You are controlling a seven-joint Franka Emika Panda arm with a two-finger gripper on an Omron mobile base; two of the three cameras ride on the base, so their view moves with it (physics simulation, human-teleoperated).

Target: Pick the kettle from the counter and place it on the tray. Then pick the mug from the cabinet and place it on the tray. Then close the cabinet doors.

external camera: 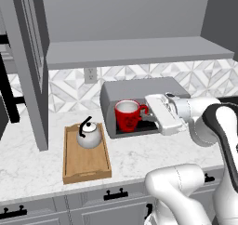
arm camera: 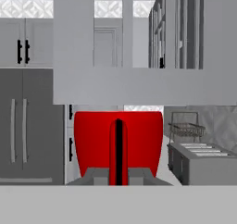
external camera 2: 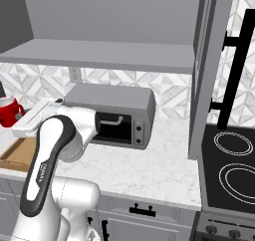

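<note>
Up top, the cabinet (external camera: 139, 52) stands wide open, its grey shelf bare across the width, one of the cabinet doors (external camera: 30, 66) swung out at the left of the left base view and the other (external camera 2: 209, 70) standing edge-on at the right of the right base view, black bar handle showing beside it. Below runs the marbled tabletop (external camera: 153, 156), grey drawers with black handles under its front edge. Against the patterned backsplash sits the grey toaster oven (external camera 2: 117, 113), dark glass door facing forward, and off to its right in the right base view there's a black stovetop (external camera 2: 231, 170) with ringed burners. The white arm reaches across in front of the oven. Left of the oven the light-wood tray (external camera: 88, 166) lies flat on the tabletop, and the kettle (external camera: 89, 135) stands upright on it at the far end, black handle arched over the top, the near part of the tray bare wood. Now the small stuff: the gripper (external camera: 148, 115) is clamped tight on the handle of the mug (external camera: 128, 115), and the red mug hangs upright in the air in front of the oven, clear of the tabletop, to the right of the tray and higher than the kettle. From the hand view the mug (arm camera: 92, 142) sits dead centre, its handle pinched between the two dark fingertips (arm camera: 139, 176).
</note>
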